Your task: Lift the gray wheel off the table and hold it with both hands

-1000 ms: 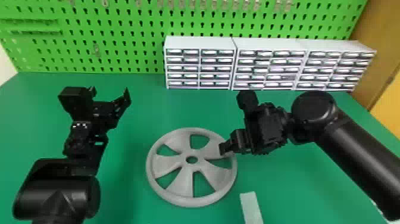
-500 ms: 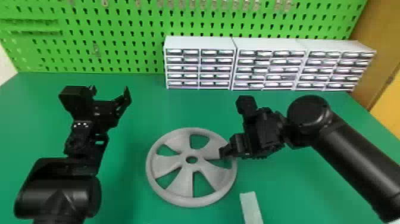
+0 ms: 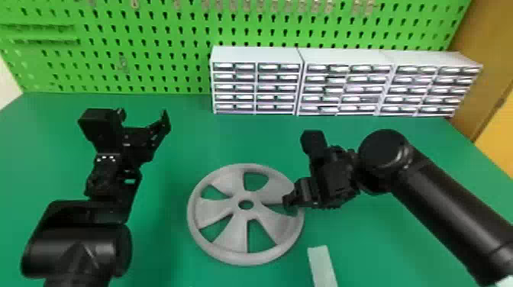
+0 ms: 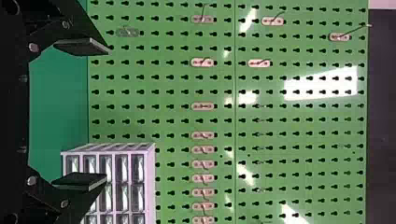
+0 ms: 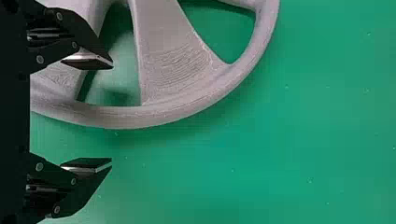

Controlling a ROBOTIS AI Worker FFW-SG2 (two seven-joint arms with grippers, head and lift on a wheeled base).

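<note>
The right gripper [image 3: 289, 201] is over the wheel's right side in the head view, its jaws spread: in the right wrist view, one finger [image 5: 88, 58] lies over an opening between two spokes and the other [image 5: 88, 165] is outside the rim, with a stretch of rim in the gap. Contact with the wheel cannot be told. Farther off, toward the table's left edge, the left gripper [image 3: 144, 114] also has its jaws wide apart, above the green surface and pointing toward the far edge.

The gray wheel [image 3: 233, 217] lies flat near the middle of the table between its left and right edges. It is matte, with a thick round rim, five spokes that broaden toward it, and a small round hole at the hub. Fine curved ridges mark a spoke in the right wrist view.

On the smooth green table [image 3: 183, 133], a pale strip [image 3: 322, 263] lies nearer than the wheel and to its right. Three white drawer cabinets [image 3: 255, 55] stand side by side along the far edge, reaching toward the far right corner. Behind them rises a green pegboard [image 3: 152, 49], carrying a row of small hooks [image 4: 203, 149] and bright reflections. A brown panel [image 3: 492, 68] stands beyond the table's right edge.
</note>
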